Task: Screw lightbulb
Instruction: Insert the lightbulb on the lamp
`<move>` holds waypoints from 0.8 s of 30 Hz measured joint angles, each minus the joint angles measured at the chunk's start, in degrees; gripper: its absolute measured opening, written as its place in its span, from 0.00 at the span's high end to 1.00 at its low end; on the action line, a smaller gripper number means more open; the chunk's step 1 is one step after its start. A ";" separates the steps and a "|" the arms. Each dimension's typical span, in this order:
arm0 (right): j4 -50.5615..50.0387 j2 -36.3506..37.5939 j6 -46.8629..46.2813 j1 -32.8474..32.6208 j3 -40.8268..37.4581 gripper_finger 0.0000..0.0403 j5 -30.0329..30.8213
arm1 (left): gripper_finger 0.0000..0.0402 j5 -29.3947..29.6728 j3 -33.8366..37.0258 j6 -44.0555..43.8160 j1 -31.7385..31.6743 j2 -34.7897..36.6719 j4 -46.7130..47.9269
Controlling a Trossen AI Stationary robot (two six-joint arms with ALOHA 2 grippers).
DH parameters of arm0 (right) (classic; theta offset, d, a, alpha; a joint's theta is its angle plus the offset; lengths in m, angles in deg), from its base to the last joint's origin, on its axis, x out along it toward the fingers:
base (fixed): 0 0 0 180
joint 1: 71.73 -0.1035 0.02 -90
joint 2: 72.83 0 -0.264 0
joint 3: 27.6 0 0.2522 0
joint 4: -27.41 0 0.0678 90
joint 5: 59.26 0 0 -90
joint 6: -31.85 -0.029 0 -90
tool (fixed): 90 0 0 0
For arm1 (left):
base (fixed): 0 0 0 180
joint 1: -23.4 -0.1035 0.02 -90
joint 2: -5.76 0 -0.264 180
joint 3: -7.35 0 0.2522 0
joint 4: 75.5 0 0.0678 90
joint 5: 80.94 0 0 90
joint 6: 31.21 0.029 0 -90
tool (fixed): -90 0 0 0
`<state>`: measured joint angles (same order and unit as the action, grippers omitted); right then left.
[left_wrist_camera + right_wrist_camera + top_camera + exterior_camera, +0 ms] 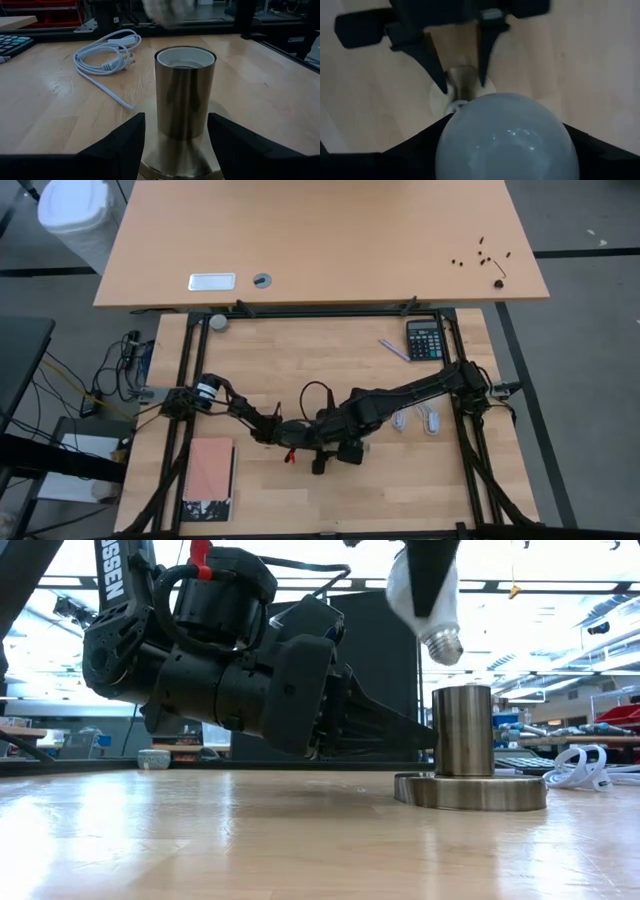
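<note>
A: Around the socket (184, 92), the left gripper (176, 145) spreads its fingers either side of the brushed-metal cylinder, bracing it, I'd judge.

B: And the bulb (425, 595)?

A: Just above the socket, tilted, threaded base down; the right gripper (507, 150) pinches its smooth white globe. Beyond lies a coiled cord (106, 54).

Socket (462, 730) upright on its base disc (470, 792), mid tabletop (400, 480). Left tool (175, 137) straddles the socket, one finger each side. Lightbulb (425, 600) above the socket in right tool (507, 145), base down, tilted, not touching. Cord (107, 50) behind; calculator (425, 339) farther back.
</note>
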<state>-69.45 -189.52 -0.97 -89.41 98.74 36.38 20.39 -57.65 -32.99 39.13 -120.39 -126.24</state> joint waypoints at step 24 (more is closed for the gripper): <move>-0.51 0.72 -6.16 -9.37 1.44 0.31 14.30 | 0.41 -1.36 -0.42 -2.78 0.03 0.00 -0.41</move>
<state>-69.96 -188.79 -7.14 -98.77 100.18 50.68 19.03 -58.07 -35.77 39.15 -120.39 -126.65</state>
